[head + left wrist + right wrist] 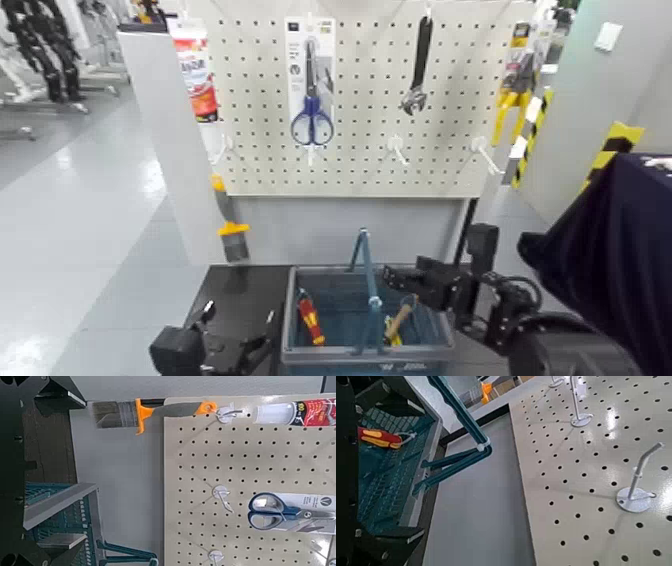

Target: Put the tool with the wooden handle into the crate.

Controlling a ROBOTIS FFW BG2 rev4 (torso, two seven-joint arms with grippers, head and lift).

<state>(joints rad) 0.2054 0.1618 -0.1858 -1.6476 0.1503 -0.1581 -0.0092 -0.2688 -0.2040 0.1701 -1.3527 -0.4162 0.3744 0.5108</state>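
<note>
Trowel: one; its wooden handle lies inside the crate, in the right half, lower centre of the frame
Right gripper: mine, over the crate's right side; jaws parted, grasp released
Left gripper: mine, lower left of the frame, left of the crate; jaws apart, holding nothing
In the crate: one red-and-yellow screwdriver on the left; one yellow item beside the trowel, partly hidden
Crate handle: one blue bar, raised, passing between screwdriver and trowel; it bounds my sideways room
Pegboard: one, across the upper frame; one pair of scissors; one wrench; one pair of yellow-handled pliers at upper right
Paintbrush: one, left of centre, by the pegboard's lower left edge
Room: a dark strip of tabletop between the left gripper and the crate wall
</note>
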